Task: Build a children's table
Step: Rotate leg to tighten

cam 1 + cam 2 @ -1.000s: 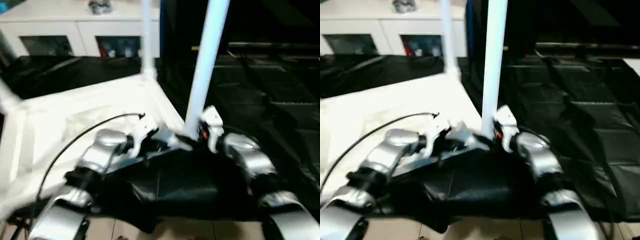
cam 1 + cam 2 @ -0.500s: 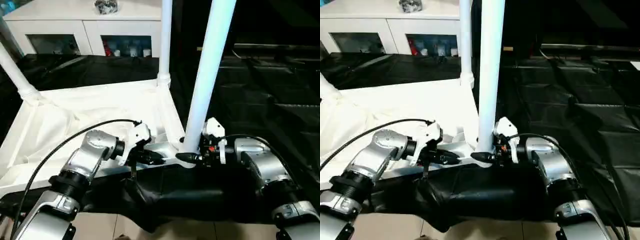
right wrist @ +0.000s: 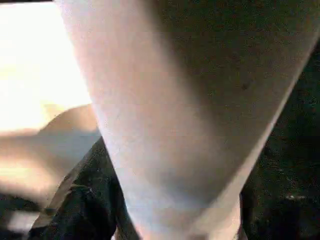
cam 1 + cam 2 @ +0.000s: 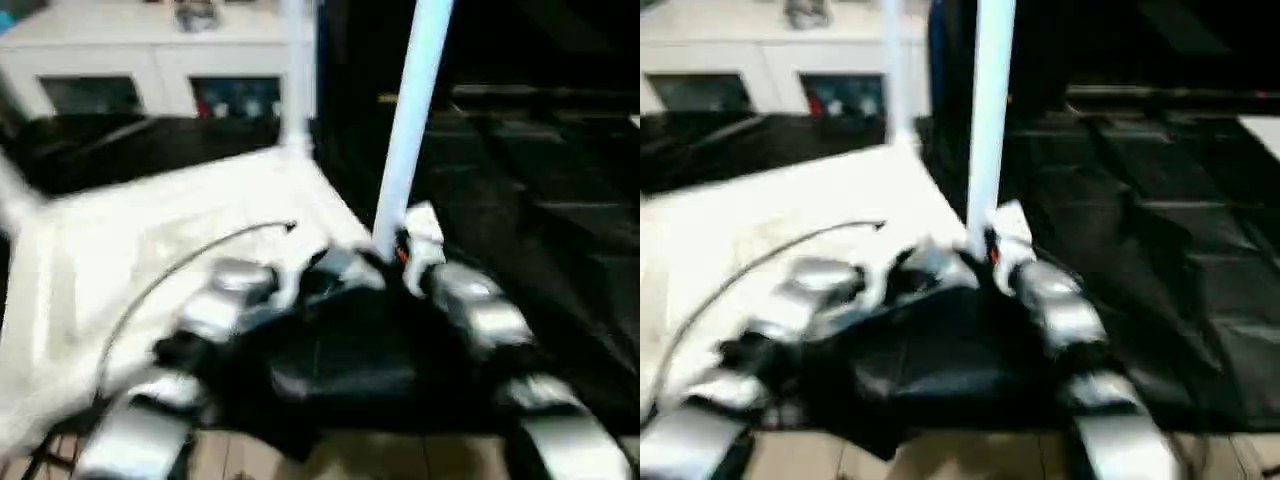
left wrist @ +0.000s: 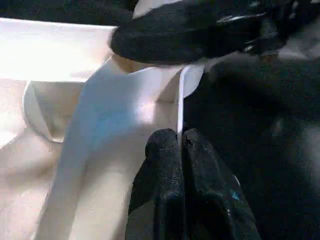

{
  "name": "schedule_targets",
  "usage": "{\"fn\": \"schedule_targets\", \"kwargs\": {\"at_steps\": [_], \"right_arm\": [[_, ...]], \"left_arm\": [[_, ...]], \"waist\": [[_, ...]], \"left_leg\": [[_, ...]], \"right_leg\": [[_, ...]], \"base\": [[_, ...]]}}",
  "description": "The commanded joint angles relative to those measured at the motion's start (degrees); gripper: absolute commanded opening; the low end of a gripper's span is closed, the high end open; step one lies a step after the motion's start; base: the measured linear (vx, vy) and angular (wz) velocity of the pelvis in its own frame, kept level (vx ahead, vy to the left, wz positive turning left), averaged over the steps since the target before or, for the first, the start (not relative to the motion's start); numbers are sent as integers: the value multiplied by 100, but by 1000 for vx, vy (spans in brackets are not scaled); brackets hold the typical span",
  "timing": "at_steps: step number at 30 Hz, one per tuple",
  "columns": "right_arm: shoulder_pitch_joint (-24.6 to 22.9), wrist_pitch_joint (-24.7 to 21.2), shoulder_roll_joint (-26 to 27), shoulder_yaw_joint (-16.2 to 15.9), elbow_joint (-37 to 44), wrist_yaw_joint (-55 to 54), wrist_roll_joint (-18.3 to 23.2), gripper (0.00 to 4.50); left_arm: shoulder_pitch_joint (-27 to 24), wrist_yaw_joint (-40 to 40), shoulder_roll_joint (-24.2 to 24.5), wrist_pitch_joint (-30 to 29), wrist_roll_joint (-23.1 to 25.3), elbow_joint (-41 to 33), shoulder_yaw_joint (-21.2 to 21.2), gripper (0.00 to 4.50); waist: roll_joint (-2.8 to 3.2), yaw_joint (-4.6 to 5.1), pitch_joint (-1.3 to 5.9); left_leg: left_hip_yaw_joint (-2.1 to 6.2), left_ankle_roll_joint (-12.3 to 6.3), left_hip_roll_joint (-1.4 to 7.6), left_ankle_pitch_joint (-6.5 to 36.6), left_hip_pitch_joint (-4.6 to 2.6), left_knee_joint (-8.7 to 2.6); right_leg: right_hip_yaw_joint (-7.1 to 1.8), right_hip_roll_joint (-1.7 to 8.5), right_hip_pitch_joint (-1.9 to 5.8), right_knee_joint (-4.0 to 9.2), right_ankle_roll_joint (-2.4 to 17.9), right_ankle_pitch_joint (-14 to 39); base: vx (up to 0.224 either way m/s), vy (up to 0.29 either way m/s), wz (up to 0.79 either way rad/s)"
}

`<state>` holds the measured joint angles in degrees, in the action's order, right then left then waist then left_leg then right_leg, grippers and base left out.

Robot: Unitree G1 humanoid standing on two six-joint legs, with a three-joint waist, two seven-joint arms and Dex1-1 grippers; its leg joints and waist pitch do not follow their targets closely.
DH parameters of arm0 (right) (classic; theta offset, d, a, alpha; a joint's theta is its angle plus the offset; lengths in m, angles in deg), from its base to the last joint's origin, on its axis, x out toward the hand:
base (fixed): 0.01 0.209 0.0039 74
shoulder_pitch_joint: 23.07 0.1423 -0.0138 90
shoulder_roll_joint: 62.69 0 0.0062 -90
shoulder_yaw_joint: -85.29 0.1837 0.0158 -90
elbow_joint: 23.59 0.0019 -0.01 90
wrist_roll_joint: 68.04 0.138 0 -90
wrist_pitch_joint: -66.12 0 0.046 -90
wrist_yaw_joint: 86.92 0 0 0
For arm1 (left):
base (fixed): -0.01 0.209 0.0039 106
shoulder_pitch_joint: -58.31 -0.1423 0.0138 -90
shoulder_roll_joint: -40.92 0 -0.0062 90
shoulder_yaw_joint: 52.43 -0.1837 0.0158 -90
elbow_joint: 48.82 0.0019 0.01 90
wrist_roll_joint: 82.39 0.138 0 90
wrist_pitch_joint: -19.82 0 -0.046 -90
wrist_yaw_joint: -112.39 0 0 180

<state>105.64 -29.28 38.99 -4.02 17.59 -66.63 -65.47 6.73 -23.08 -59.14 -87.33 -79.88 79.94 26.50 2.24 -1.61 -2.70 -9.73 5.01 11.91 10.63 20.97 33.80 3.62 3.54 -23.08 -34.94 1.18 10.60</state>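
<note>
Tabletop (image 4: pixel 180 250) lies upside down on black sheeting (image 4: pixel 560 200), underside up, ahead and to the robot's left; its near right corner is where both arms meet. Near leg (image 4: pixel 410 130) stands upright out of that corner socket, running off the top of frame; second leg (image 4: pixel 295 75) stands at the far right corner; a third leg stub (image 4: pixel 15 195) shows at the far left corner, cut by the frame edge.

Left gripper (image 5: pixel 181 145): fingers pressed together, pinching the thin upright wall edge of the tabletop by the corner; in the left wrist view the edge runs straight into the seam between the two fingers (image 5: pixel 162 155); the rounded socket wall sits just beside it.

Right gripper (image 4: pixel 395 258): at the base of the near leg; the other black finger (image 5: pixel 190 32) seen from the left wrist lies across the leg base, touching it; the right wrist view has the leg right up against the lens; jaws stand apart around the leg, but firm clamp or loose contact: cannot tell, head views too blurred.

Surroundings: white cabinet (image 4: pixel 150 60) with glass doors behind the tabletop, a small grey object (image 4: pixel 195 15) on top, blurred; thin black cable (image 4: pixel 200 255) arcs over the tabletop to the left wrist; crumpled black sheeting (image 4: pixel 340 360) bunches between the forearms and lies in front of the tabletop's near edge; tan floor (image 4: pixel 350 460) along the bottom.
</note>
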Motion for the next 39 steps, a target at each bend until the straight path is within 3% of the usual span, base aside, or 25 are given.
{"fn": "schedule_targets", "kwargs": {"at_steps": [1, 2, 5, 11, 13, 16, 20, 24, 25, 30, 31, 35, 39], "right_arm": [[42, -37, 412, -204, -484, -366, -133, 269], [81, 10, 446, -161, -567, -420, -116, 269], [241, 172, 532, -44, -828, -257, -38, 339], [311, 502, 482, -170, -841, 102, -98, 364], [218, 916, 245, -387, -616, 988, -109, 364], [72, 1000, 49, -544, -319, 1806, -15, 364], [-292, 985, -405, -924, 295, 3192, 88, 364], [-639, 632, -830, -1160, 894, 4362, 368, 364], [-724, 567, -927, -1233, 1033, 4648, 406, 364], [-944, 457, -1116, -1415, 1420, 5141, 416, 364], [-1016, 366, -1146, -1469, 1555, 5241, 422, 340], [-1051, 214, -1148, -1493, 1665, 5291, 452, 327], [-1058, 16, -1118, -1490, 1774, 5344, 507, 285]], "left_arm": [[199, -382, -277, 29, -21, 63, 34, 0], [215, -418, -305, 28, -8, 85, 43, 0], [223, -349, -355, 78, 7, 95, -3, 0], [53, 84, -200, 248, -72, -118, -146, 0], [-111, 559, 19, 316, -140, -331, -284, 0], [-206, 912, 186, 306, -178, -457, -359, 0], [-341, 1438, 481, 544, -186, -623, -494, 0], [-473, 2171, 779, 565, -410, -897, -554, 0], [-532, 2419, 873, 540, -482, -1027, -590, 0], [-662, 2907, 1094, 415, -575, -1305, -692, 0], [-687, 2991, 1154, 445, -562, -1314, -711, 0], [-698, 3044, 1195, 439, -581, -1322, -722, 0], [-722, 2957, 1163, 407, -565, -1363, -688, 0]], "waist": [[-76, -15, 383], [-73, -10, 380], [-71, -30, 379], [-77, -14, 361], [-82, -7, 378], [-69, 2, 378], [-62, -66, 363], [-54, -127, 350], [-63, -119, 340], [-47, -162, 337], [-56, -177, 335], [-53, -177, 338], [-55, -181, 345]], "left_leg": [[-1, -284, 62, 752, -5, -345], [-6, -312, 60, 721, 1, -346], [-15, -458, 63, 649, 13, -335], [-11, -471, 75, 835, 9, -351], [-5, -518, 82, 795, 29, -340], [-15, -649, 90, 701, 25, -328], [-25, -746, 123, 796, -4, -329], [-29, -633, 143, 1099, -49, -345], [-29, -636, 139, 1085, -11, -352], [-20, -546, 151, 1114, -36, -369], [-18, -519, 146, 1100, -32, -372], [-14, -468, 139, 1083, -39, -376], [-12, -455, 132, 1000, -29, -369]], "right_leg": [[-247, 398, 314, 457, 1205, 1075], [-244, 392, 313, 451, 1230, 998], [-234, 392, 340, 430, 1325, 730], [-230, 406, 345, 452, 1318, 1015], [-228, 412, 369, 426, 1359, 863], [-230, 397, 365, 397, 1477, 574], [-219, 379, 352, 402, 1521, 533], [-233, 392, 335, 438, 1440, 1000], [-233, 384, 335, 429, 1425, 1000], [-233, 390, 306, 442, 1379, 1160], [-239, 390, 310, 445, 1338, 1192], [-236, 390, 302, 448, 1317, 1230], [-237, 391, 310, 442, 1300, 1179]], "base": [[0, 0, 0], [0, 0, 0], [0, 0, 0], [0, 0, 0], [0, 0, 0], [0, 0, 0], [0, 0, 0], [0, 0, 0], [0, 0, 0], [0, 0, 0], [0, 0, 0], [0, 0, 0], [0, 0, 0]]}}
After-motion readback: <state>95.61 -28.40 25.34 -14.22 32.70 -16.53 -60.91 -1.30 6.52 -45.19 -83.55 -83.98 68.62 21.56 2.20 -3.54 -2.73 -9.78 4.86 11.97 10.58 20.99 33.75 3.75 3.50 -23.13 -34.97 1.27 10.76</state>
